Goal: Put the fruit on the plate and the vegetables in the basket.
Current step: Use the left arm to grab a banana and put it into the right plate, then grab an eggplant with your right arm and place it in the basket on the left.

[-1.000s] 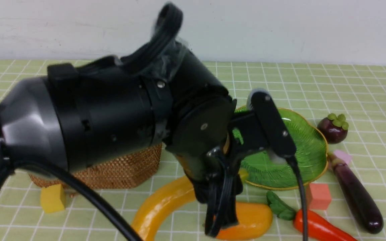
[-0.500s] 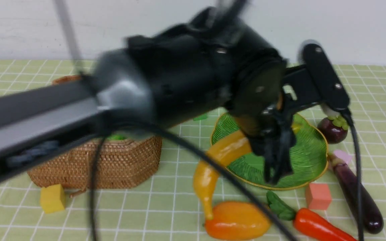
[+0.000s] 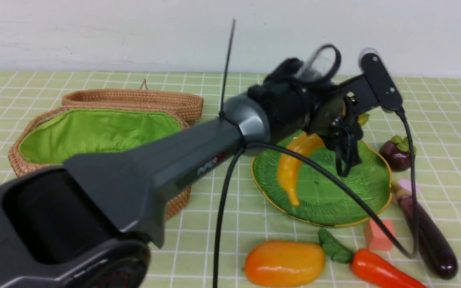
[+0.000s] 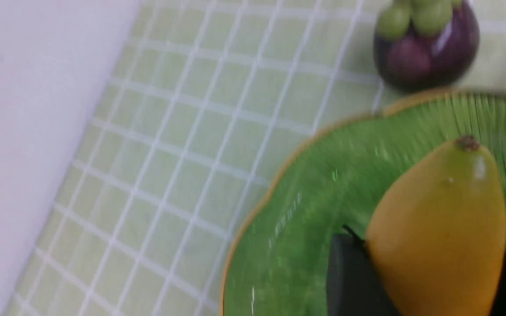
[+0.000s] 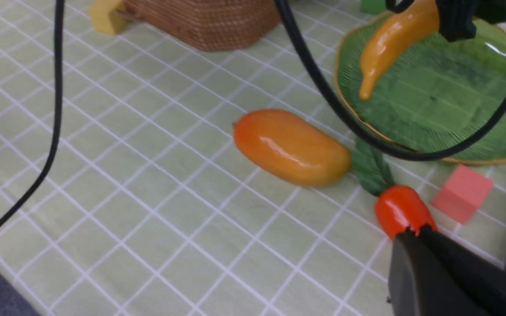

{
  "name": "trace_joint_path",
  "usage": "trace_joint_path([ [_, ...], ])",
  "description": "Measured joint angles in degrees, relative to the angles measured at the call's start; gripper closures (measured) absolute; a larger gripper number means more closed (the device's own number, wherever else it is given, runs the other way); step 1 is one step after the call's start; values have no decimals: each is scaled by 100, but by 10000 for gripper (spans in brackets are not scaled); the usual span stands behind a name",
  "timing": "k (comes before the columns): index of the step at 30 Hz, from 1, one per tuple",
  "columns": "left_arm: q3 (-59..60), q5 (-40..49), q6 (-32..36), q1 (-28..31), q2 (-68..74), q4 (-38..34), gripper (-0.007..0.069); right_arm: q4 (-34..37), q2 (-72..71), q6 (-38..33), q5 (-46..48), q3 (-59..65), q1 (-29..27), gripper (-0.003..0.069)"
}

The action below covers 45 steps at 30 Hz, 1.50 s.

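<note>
Mango and carrot lie nearest on the cloth. Beyond them the left gripper is clamped on the banana, which hangs tip-down over the plate. Best to lower it onto the ribbing before letting go, so it cannot roll off. Pale lettering on the left arm is too blurred to read.

Front camera faces forward across the tabletop; left wrist camera sits close over the plate. Right wrist looks down, nearby; all three share that plate.
</note>
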Motion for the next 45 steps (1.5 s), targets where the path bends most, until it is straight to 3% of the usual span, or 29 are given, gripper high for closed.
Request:
trace_joint_path([
  [5, -6, -800, 0, -20, 384, 373, 319, -70, 0, 85, 110, 0, 0, 669],
  [14, -6, -884, -1, 71, 548, 591, 307, -70, 0, 92, 401, 0, 0, 661],
  [17, -6, -869, -1, 96, 548, 591, 218, -70, 0, 92, 402, 0, 0, 661],
  [19, -6, -835, -1, 101, 548, 519, 108, -70, 0, 92, 402, 0, 0, 659],
  [20, -6, -835, -1, 101, 548, 519, 108, -70, 0, 92, 402, 0, 0, 659],
  [21, -6, -823, -1, 101, 548, 495, 48, -70, 0, 92, 402, 0, 0, 659],
  [24, -11, -804, -1, 101, 548, 477, -19, -70, 0, 92, 402, 0, 0, 659],
  [27, -11, -766, -1, 101, 525, 465, -34, -70, 0, 92, 402, 0, 0, 659],
  [32, -6, 58, -1, 35, 126, 196, 8, -75, 0, 92, 372, 0, 0, 655],
  [34, -6, 1082, -5, 11, -359, -395, 60, -75, 0, 92, 338, 0, 0, 655],
  [35, -6, 1172, -5, 11, -400, -451, 69, -75, 0, 92, 338, 0, 0, 655],
  [36, -12, 2019, -84, 11, -773, -997, 106, -75, 0, 92, 333, 0, 0, 652],
  [38, -18, 2853, -262, 27, -1116, -1473, 149, -75, 26, 98, 333, 0, 0, 651],
  [42, -36, 4170, -586, 39, -1615, -1971, 220, -65, 213, 116, 298, 0, 0, 647],
  [45, -36, 4382, -598, 39, -1878, -2013, 251, -2, 552, 274, 340, -55, 0, 645],
])
